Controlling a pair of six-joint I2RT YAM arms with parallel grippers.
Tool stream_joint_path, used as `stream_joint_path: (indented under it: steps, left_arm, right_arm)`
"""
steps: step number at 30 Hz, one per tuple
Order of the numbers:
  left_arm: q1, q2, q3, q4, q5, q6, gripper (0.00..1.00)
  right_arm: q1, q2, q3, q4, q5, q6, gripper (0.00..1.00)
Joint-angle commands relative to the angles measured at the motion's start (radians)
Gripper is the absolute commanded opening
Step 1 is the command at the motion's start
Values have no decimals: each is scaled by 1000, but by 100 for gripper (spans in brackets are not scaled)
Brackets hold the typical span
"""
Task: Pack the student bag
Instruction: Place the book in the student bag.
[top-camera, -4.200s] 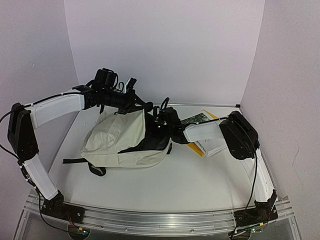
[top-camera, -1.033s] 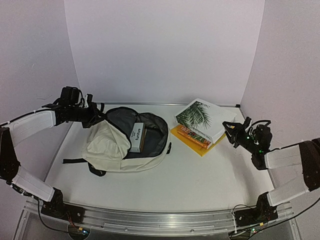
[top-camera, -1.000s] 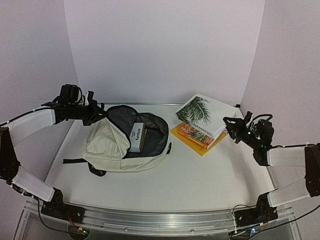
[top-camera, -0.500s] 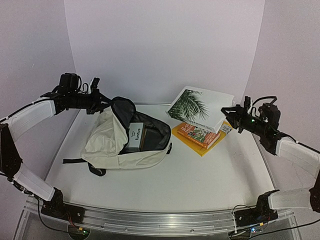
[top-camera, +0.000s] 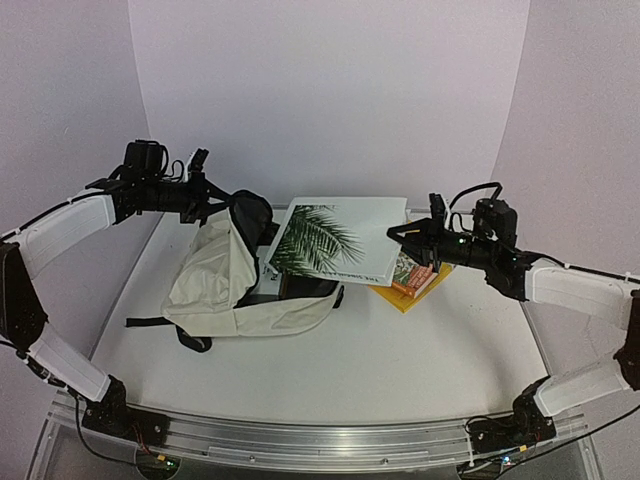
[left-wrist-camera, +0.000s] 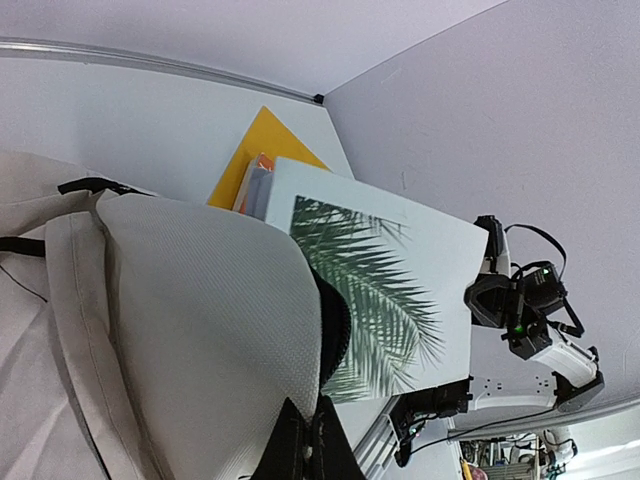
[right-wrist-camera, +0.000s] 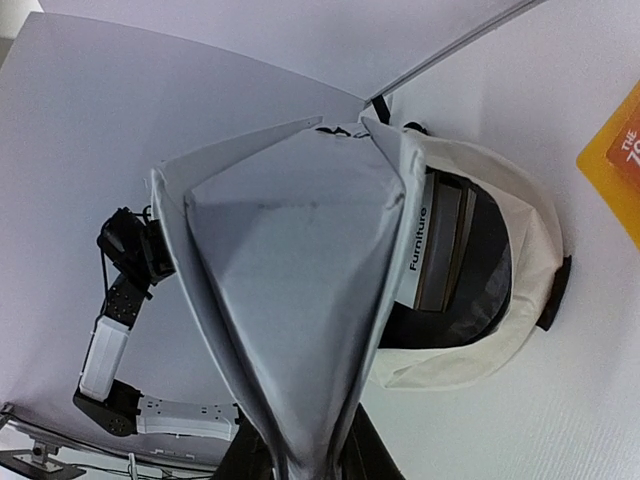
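Observation:
The student bag (top-camera: 210, 285) lies at the left of the table, cream with a black lining. My left gripper (top-camera: 220, 199) is shut on its top flap (left-wrist-camera: 200, 320) and holds it lifted, so the mouth stays wide. My right gripper (top-camera: 398, 235) is shut on the edge of a large white book with a palm leaf cover (top-camera: 330, 243). That book hangs tilted in the air just over the bag's mouth. In the right wrist view the held book (right-wrist-camera: 290, 300) fills the middle, and behind it a book marked "Furniture" (right-wrist-camera: 420, 240) stands inside the bag (right-wrist-camera: 500, 250).
An orange book (top-camera: 418, 277) lies on a yellow one (top-camera: 400, 298) on the table right of the bag. Black straps (top-camera: 150, 322) trail from the bag towards the left front. White walls close in the back and both sides.
My right gripper has lifted the palm leaf book off the stack and carried it left, over the bag's mouth. My left gripper has raised the flap a little higher.

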Motion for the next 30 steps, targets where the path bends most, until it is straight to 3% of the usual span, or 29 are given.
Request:
stream_joint_path:
  steps: [1, 10, 21, 30]
  left_arm:
    - [-16, -12, 91, 75, 80, 40, 0]
    - [-44, 7, 152, 33, 126, 84, 0]
    - [-89, 42, 230, 19, 125, 99, 0]
    - [-152, 75, 244, 49, 105, 90, 0]
  right_arm:
    - [43, 73, 51, 147, 13, 21, 21]
    - [108, 257, 100, 215, 47, 45, 20]
    - [164, 542, 290, 192, 36, 104, 19]
    - [284, 794, 474, 314, 201, 184, 20]
